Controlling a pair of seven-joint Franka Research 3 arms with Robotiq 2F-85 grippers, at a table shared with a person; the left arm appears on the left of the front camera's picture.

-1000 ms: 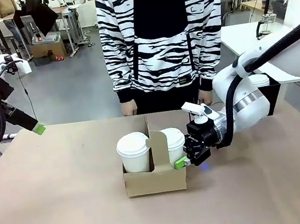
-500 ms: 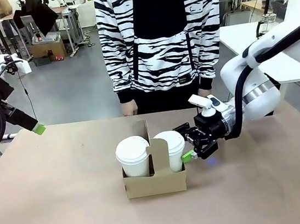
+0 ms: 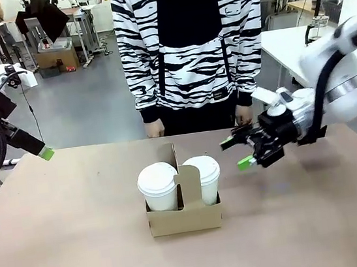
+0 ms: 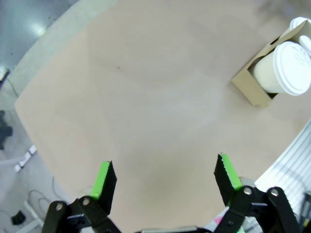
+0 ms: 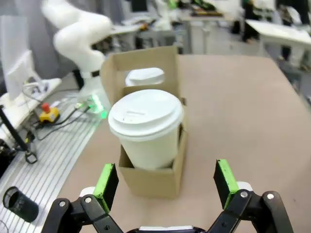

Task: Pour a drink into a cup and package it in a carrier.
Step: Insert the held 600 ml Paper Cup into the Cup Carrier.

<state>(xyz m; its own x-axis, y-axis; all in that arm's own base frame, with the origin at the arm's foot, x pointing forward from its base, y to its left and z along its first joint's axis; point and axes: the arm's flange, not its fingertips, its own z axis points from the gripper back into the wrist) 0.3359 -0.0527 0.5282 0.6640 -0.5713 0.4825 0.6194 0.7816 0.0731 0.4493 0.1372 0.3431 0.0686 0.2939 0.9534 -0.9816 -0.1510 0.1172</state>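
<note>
two lidded cups [image 3: 179, 182] in cardboard carrier [image 3: 185, 215]

Two lidded white cups [image 3: 158, 186] [image 3: 203, 177], one cardboard carrier [image 3: 185, 217], one person [image 3: 192, 46]

Two white lidded cups [image 3: 158, 187] stood in a brown cardboard carrier [image 3: 185, 216] on a tan counter [image 3: 82, 251]. The right pincer [image 3: 237, 153] was black with green pads, as was the left pincer [image 4: 165, 177]. The person's top [image 3: 192, 39] was black-and-white zebra-striped.

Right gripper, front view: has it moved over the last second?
Yes. The right gripper, jaws open, has pulled away from the carrier toward picture right and slightly up, leaving the right-hand cup seated in its slot.
</note>
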